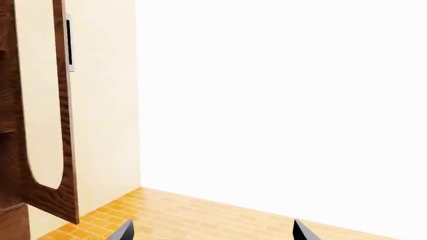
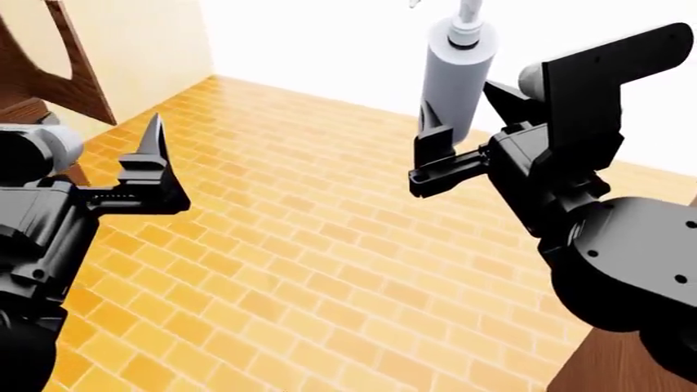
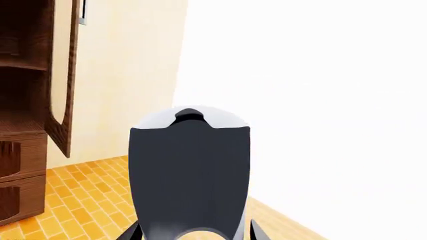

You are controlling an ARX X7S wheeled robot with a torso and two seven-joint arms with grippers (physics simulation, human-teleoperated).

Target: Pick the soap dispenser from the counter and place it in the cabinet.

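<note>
Filling the right wrist view from close up, the soap dispenser point(image 3: 190, 175) shows as a dark cylinder with a pale top, pinched between two black fingertips point(image 3: 131, 232) at its base. From the head camera, the right gripper point(image 2: 463, 135) is clamped on that grey-white bottle and holds it upright in the air, well above the orange brick-patterned floor point(image 2: 305, 269), with the pump head running out of the top of the picture. Off to the far side, the cabinet point(image 3: 23, 110) stands against the cream wall point(image 3: 127, 75), its door point(image 3: 63, 80) swung open, and the curved shelves inside look bare as far as can be seen, though they are dark. Two drawers sit below those shelves. Over on the other arm, the left gripper point(image 2: 147, 175) hovers above the floor with its jaws spread apart, holding nothing; its two dark tips point(image 1: 303, 231) just peek into the left wrist view, wide of each other. A corner of dark wood point(image 2: 632, 363) shows beside the right arm.
</note>
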